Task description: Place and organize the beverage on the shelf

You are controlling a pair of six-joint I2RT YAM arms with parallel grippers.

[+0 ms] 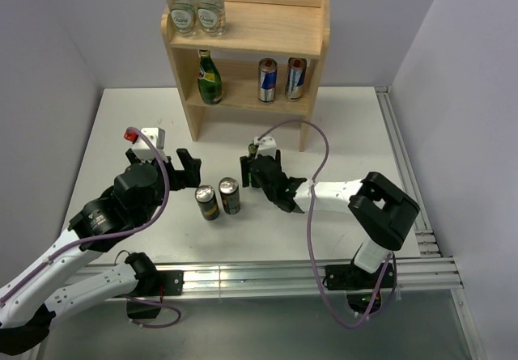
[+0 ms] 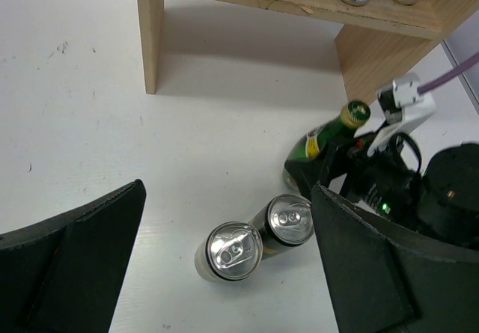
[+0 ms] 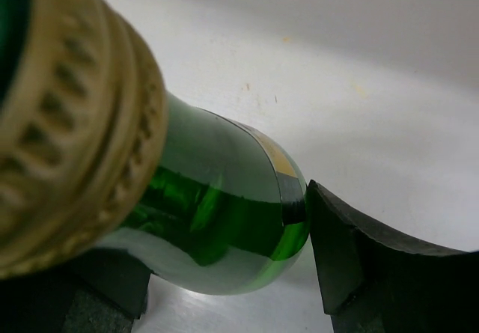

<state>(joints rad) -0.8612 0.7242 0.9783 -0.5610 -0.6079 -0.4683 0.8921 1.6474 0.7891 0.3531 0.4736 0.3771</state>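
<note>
1. Two dark cans (image 1: 208, 202) stand side by side on the table (image 1: 113, 133).
2. The left gripper (image 1: 188, 171) hangs just left of them, spread wide and holding nothing.
3. The right gripper (image 1: 252, 168) pinches a green glass bottle (image 2: 318, 142) just right of the cans.
4. At the back, the shelf (image 1: 267, 32) carries two clear bottles (image 1: 194, 4) on top, with a second green bottle (image 1: 209, 77) and two silver-blue cans (image 1: 267, 81) below.
</note>
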